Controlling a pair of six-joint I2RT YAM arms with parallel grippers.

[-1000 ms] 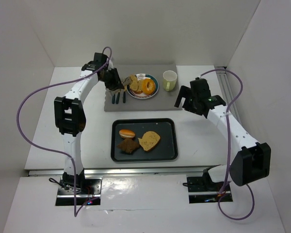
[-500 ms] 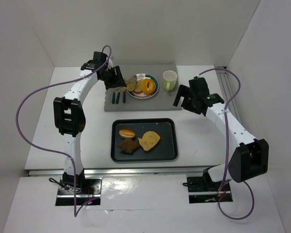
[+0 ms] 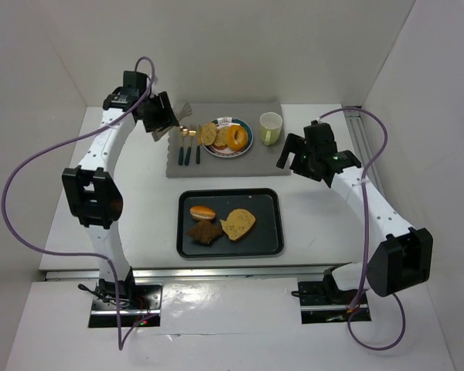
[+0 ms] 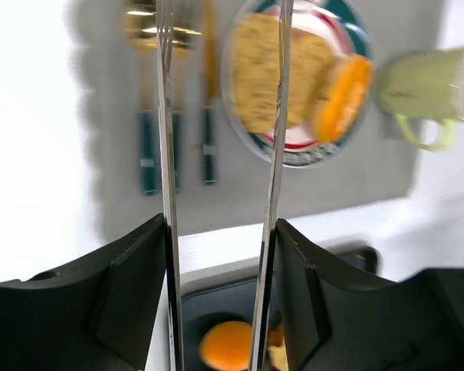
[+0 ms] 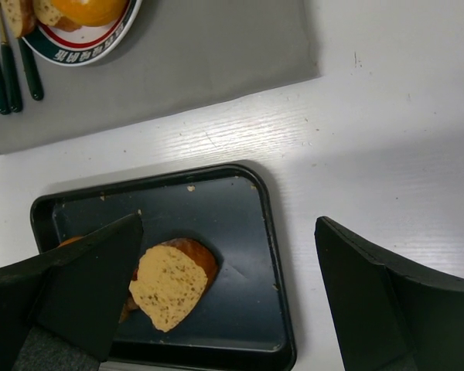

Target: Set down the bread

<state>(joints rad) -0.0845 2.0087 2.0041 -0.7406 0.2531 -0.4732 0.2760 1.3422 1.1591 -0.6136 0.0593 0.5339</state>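
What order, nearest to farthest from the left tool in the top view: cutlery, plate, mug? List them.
1. The cutlery, beside the left tool, at the mat's near end.
2. The plate, mid-mat.
3. The mug, at the mat's other end.

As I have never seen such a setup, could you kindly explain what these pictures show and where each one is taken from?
These are two robot arms bolted to the near edge of a white table. One picture looks down from above and behind them. The other two come from a camera on each wrist, so each shows its own fingers.

On a gray mat sit a plate with two bread slices and an orange ring-shaped roll, a green mug and green-handled cutlery. Nearer the arms, a black tray holds a bun, a dark piece of bread and another slice.

The left gripper hangs open by the mat's left edge. The right gripper is open to the right of the mat. The left one holds metal tongs; the right one holds nothing.
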